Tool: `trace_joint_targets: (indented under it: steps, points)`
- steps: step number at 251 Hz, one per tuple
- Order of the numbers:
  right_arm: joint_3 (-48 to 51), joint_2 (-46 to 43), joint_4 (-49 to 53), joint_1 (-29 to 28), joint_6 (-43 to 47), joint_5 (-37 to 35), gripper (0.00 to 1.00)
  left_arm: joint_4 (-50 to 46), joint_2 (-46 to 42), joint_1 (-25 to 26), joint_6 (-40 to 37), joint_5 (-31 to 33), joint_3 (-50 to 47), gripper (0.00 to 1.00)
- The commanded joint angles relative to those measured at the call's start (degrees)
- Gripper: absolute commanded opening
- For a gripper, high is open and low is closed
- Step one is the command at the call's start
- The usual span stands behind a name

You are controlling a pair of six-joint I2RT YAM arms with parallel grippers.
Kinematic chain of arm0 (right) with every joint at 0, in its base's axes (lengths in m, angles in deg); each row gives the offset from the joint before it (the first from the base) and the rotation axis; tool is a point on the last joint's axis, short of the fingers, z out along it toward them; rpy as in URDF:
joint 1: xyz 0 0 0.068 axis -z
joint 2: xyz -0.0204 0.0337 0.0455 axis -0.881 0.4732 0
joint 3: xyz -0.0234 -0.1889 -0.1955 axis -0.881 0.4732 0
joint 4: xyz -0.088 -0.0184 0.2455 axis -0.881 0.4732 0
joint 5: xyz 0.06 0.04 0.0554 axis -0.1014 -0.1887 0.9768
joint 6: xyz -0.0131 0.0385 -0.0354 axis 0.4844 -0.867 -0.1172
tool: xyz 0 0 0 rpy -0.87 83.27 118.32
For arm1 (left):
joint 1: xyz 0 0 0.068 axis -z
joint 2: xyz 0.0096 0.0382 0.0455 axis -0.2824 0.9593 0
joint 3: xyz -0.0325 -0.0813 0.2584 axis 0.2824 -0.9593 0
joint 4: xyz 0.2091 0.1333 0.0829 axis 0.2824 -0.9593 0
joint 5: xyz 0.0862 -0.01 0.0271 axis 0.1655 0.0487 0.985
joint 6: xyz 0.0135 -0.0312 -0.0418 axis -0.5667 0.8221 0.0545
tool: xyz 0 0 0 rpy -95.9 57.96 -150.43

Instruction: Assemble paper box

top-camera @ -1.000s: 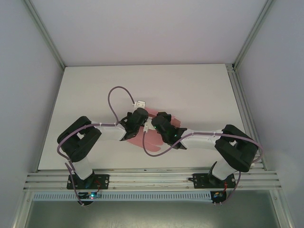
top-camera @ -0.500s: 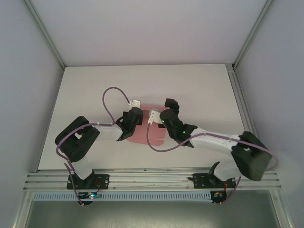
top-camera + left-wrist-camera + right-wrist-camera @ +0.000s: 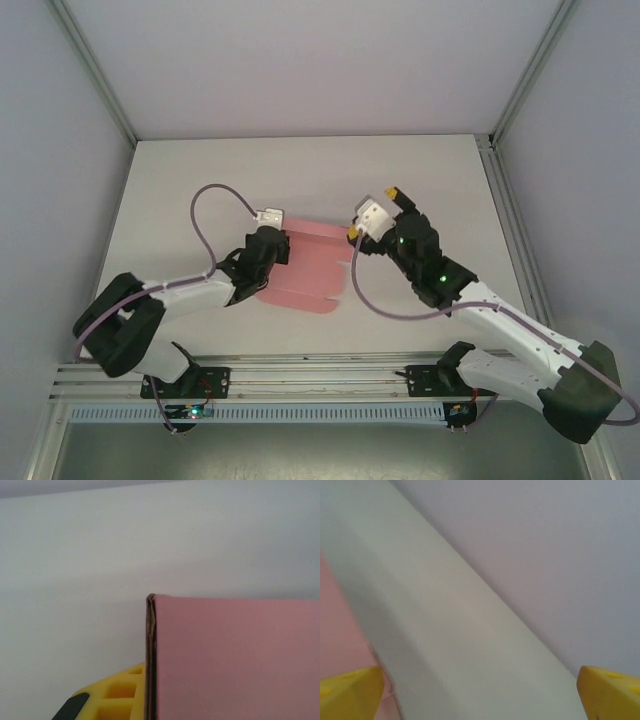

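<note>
The pink paper box (image 3: 310,268) lies on the white table (image 3: 200,180) as a partly folded card with raised sides and tabs along its near edge. My left gripper (image 3: 273,250) is shut on its left edge. In the left wrist view the card (image 3: 235,660) stands edge-on against one yellow finger (image 3: 112,697), and the other finger is hidden behind the card. My right gripper (image 3: 376,211) is open and lifted off, just right of the box's far right corner. Its yellow fingertips (image 3: 350,692) stand wide apart with nothing between them, and a strip of pink card (image 3: 332,630) shows at the left.
Aluminium frame rails (image 3: 320,375) run along the table's near edge by the arm bases. Grey walls (image 3: 300,60) enclose the table at the back and sides. Purple cables (image 3: 205,215) loop off both wrists above the surface.
My right gripper has opened, let go of the box and swung away to the right. My left arm has stretched out higher and leftward, still gripping the card, which is now uncovered.
</note>
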Motion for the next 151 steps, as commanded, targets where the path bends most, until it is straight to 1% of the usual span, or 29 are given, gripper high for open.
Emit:
trace_joint_targets:
  steps: [1,35,64,99,112,126,151]
  points:
    - [-4.02,1.2,3.41,1.97,-10.1,6.32,0.98,-1.97,-5.1,-0.58,-0.96,-1.1,-0.68,0.0]
    - [-2.35,1.13,2.02,2.08,-9.88,13.65,0.98,-2.96,-9.53,-0.58,-1.06,-2.41,-1.56,0.0]
    - [-2.52,1.99,3.69,2.06,-10.8,18.05,0.98,-5.01,-11.23,-0.61,-0.25,-1.55,-0.95,0.0]
    - [-1.74,3.17,2.87,2.07,-11.08,17.08,0.98,-5.63,-12.63,-0.64,0.92,-3.28,-0.7,0.0]
    - [-1.3,3.96,1.07,1.95,-11.71,16.95,0.98,-5.64,-12.86,-0.61,1.34,-4.32,-0.52,0.0]
    - [-0.5,4.84,-2.12,1.83,-12.42,18.46,0.98,-5.48,-12.92,-0.61,1.87,-5.41,-0.43,0.0]
    - [2.25,7.0,-12.41,1.29,-15.09,20.97,0.98,-4.18,-12.03,-0.58,3.02,-7.82,-0.37,0.0]
